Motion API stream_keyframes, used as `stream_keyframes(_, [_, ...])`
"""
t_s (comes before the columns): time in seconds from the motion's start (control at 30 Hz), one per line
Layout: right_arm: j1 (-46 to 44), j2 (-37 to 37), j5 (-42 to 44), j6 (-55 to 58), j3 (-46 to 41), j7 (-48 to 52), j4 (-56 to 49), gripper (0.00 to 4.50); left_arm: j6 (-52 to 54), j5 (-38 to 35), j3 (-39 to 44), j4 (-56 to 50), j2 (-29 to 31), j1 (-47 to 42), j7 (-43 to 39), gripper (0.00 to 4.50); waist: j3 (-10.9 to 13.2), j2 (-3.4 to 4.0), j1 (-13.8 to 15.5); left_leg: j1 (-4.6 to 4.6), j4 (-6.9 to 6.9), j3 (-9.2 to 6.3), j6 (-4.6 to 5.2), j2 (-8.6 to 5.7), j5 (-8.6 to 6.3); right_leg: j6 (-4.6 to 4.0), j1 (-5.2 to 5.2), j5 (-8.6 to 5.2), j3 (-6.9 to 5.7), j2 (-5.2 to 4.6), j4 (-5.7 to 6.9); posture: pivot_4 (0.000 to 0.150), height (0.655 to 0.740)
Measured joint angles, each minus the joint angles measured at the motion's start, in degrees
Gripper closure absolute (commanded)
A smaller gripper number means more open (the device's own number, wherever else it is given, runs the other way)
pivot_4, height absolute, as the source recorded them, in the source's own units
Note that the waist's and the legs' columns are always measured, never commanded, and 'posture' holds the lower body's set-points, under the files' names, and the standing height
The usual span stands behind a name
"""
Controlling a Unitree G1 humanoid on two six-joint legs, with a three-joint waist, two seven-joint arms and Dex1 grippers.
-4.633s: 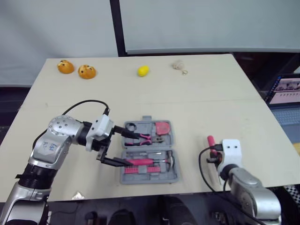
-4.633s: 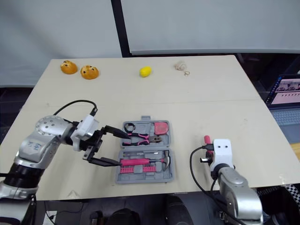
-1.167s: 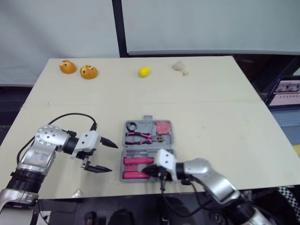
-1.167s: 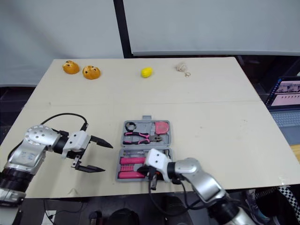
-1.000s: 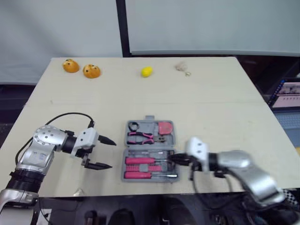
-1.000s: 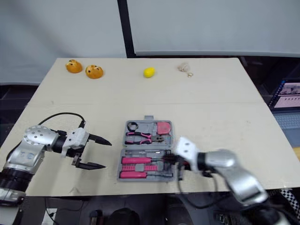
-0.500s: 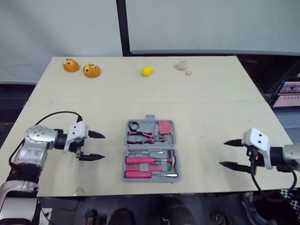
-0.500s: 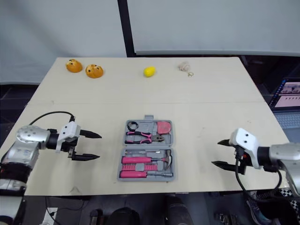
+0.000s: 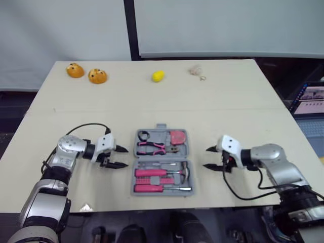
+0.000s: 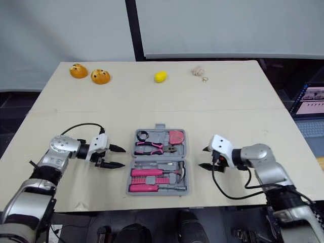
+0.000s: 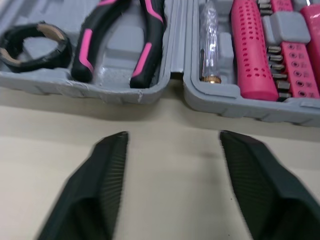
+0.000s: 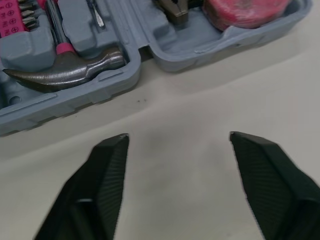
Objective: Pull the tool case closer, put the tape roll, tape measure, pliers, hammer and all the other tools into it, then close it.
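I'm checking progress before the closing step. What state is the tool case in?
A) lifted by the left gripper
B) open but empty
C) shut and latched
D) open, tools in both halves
D: the tool case lies open, pliers in one half, hammer in the other; the left gripper and right gripper sit open beside it, not touching.

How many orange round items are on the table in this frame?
2. Both sit near the far left corner of the table, side by side, apart: one orange item nearer the corner, the other orange item to its right. None seems hidden.
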Motion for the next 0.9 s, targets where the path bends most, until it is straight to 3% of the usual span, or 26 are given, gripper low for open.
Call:
stream_keyframes(0.27, [-3.0, 3.9, -3.8, 0.2, 3.1, -2.9, 2.9, 2.32, -2.1, 2.2, -0.8, 1.3, -1.3, -0.4, 1.9, 2.24, 0.0, 0.04, -0.1, 0.02, 0.0, 0.07, -0.01, 0.01, 0.01, 0.0, -0.02, 0.0, 0.01, -0.03, 0.04, 0.15, 0.737])
stream_keyframes(0.37, [-3.0, 4.9, -4.2, 0.2, 4.0, -2.9, 3.4, 3.17, -2.6, 2.7, -0.8, 1.4, -1.5, -0.4, 2.4, 2.24, 0.0, 0.04, -0.1, 0.03, 0.0, 0.08, -0.01, 0.0, 0.01, 0.0, -0.01, 0.0, 0.0, -0.03, 0.04, 0.15, 0.737])
stream_keyframes(0.47, [-3.2, 5.2, -4.7, 0.0, 4.3, -2.9, 4.0, 4.5, -3.1, 2.7, -0.8, 1.4, -1.8, -0.4, 1.9, 3.16, 0.0, 0.04, -0.1, 0.03, 0.01, 0.09, -0.01, 0.01, 0.01, 0.0, -0.01, 0.0, -0.01, -0.02, 0.05, 0.15, 0.737])
stream_keyframes(0.57, [-3.8, 6.0, -5.0, 0.0, 4.3, -3.3, 4.6, 4.5, -2.9, 2.7, -0.8, 1.3, -2.0, -0.2, 1.7, 4.39, 0.0, 0.04, -0.1, 0.04, 0.01, 0.09, -0.02, 0.02, 0.01, 0.0, -0.02, 0.0, -0.01, -0.01, 0.06, 0.15, 0.737])
stream_keyframes(0.9, [-3.8, 9.5, -5.9, 0.2, 4.3, -5.2, 4.6, 4.5, -1.6, 2.7, -0.8, 0.8, -4.6, 0.1, 2.4, 4.39, 0.0, 0.07, -0.8, 0.08, 0.0, 0.09, -0.04, 0.02, 0.02, 0.0, 0.01, 0.0, 0.02, -0.01, 0.09, 0.15, 0.737])
